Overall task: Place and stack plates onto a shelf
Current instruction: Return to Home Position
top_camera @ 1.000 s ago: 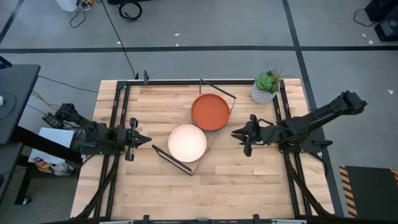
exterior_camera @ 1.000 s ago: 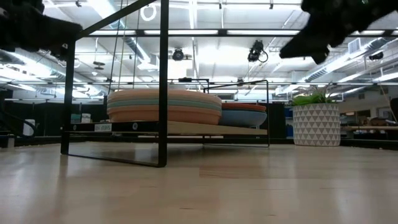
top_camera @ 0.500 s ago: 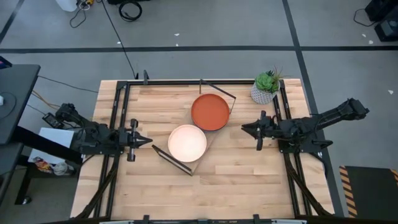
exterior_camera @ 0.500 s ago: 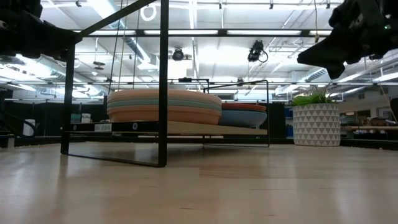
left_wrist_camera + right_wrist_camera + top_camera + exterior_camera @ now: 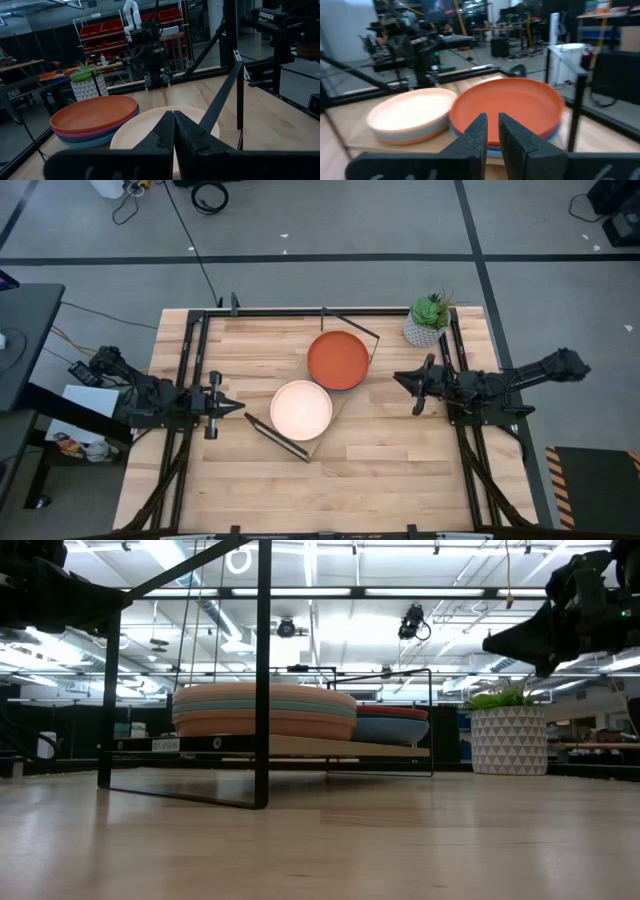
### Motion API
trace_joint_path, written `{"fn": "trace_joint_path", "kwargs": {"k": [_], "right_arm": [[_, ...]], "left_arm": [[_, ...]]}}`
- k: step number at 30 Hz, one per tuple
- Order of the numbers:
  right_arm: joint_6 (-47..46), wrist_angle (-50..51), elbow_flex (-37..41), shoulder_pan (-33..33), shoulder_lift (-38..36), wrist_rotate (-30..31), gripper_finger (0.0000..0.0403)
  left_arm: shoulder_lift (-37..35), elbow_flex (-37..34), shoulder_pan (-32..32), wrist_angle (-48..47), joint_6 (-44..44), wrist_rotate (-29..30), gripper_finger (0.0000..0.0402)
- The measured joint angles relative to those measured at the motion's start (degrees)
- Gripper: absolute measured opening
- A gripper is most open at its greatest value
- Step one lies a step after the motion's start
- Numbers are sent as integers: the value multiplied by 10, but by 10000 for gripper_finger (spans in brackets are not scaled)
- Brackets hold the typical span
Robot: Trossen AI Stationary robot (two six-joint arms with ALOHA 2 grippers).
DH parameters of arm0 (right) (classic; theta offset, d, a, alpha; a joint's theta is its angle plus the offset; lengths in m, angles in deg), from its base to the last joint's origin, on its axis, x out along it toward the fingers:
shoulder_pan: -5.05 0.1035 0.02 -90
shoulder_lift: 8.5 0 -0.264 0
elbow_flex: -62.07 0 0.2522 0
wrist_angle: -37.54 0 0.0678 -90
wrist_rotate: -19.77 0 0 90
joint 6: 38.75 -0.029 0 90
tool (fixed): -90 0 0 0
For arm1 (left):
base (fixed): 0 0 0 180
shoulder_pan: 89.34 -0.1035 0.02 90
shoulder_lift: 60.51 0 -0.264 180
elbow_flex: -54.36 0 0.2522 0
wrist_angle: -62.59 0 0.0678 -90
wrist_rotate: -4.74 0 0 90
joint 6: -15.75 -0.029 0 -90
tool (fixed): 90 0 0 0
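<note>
Retreating toward its own side, the right pincer (image 5: 402, 380) has drawn back from beside the orange-topped stack (image 5: 338, 360) and now hangs above the desk (image 5: 400, 470) near its right edge, just short of the potted plant (image 5: 425, 323). Its fingers stand a narrow slit apart and hold nothing. The left pincer (image 5: 235, 406) has not shifted. It waits at the left side, pointing at the cream-topped stack (image 5: 301, 409), with its fingers pressed together and empty.

Neither stack has moved. Both sit on the shelf (image 5: 300, 746), which lies slantwise in the middle of the desk. The cream-topped pile is at the end nearer the left arm and the orange-topped pile at the end nearer the plant, the two just beside each other. From desk height the nearer pile shows several coloured layers sitting flat and even (peach, teal and tan bands can be made out, though the exact count cannot).

No loose plate shows anywhere on the desk, so the stacking looks finished. The pull-back reads as the right arm heading for rest, and I judge only a little withdrawal remains. With the right pincer well clear of the wire end frames, the risk of knocking a pile seems slight.
</note>
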Motion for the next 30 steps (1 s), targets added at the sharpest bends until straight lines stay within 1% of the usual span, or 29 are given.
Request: {"fn": "trace_joint_path", "kwargs": {"k": [6, 11, 16, 30], "right_arm": [[31, -8, 0, -5, -19, 6, 51], [67, -10, 0, -5, -18, 5, 51], [18, -13, 0, -5, -17, -14, 51], [17, -13, 0, -5, -17, -16, 52]], "left_arm": [[0, 0, 0, 0, 0, 0, 7], [0, 0, 0, 0, 0, 0, 7], [0, 0, 0, 0, 0, 0, 7], [0, 0, 0, 0, 0, 0, 7]]}}
